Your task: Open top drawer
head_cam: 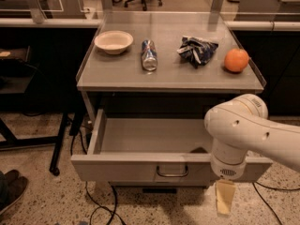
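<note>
Landmark: grey cart (117, 74).
- Top drawer (126, 168): directly under cart top, pulled well out toward camera; shallow grey tray exposed, nothing seen inside. Dark wire handle (172, 172) at front centre.
- Gripper (224, 197): below cart's front right, hanging just in front of drawer front, right of handle, not touching handle. Opening state: cannot tell.
- White arm (248, 130): covers drawer's right front corner.
- On cart top, left to right: bowl (114, 41), can (149, 55) lying on its side, crumpled bag (197, 50), orange (236, 60).
</note>
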Robot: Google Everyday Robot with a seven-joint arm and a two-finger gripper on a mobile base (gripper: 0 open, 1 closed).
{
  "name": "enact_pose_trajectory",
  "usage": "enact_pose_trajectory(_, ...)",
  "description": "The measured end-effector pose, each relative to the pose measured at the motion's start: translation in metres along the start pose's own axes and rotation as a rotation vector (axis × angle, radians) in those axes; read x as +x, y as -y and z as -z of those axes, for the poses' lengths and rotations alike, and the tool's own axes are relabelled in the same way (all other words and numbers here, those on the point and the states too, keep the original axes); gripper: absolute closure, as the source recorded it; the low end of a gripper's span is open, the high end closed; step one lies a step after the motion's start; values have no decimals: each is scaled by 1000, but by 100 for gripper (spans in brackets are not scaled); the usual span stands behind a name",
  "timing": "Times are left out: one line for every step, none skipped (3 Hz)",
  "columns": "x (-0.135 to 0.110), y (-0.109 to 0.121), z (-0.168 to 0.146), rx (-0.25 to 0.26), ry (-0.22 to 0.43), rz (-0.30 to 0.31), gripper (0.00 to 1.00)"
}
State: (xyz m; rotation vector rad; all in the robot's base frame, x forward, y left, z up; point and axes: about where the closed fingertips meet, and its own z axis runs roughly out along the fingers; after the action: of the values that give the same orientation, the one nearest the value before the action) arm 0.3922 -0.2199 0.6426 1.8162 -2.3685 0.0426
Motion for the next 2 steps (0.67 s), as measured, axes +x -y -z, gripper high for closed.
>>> enact_pose_trajectory(28,-30,3,-31,-13,-41,0)
enact_pose_trajectory(66,-73,4,-84,-35,-94,0)
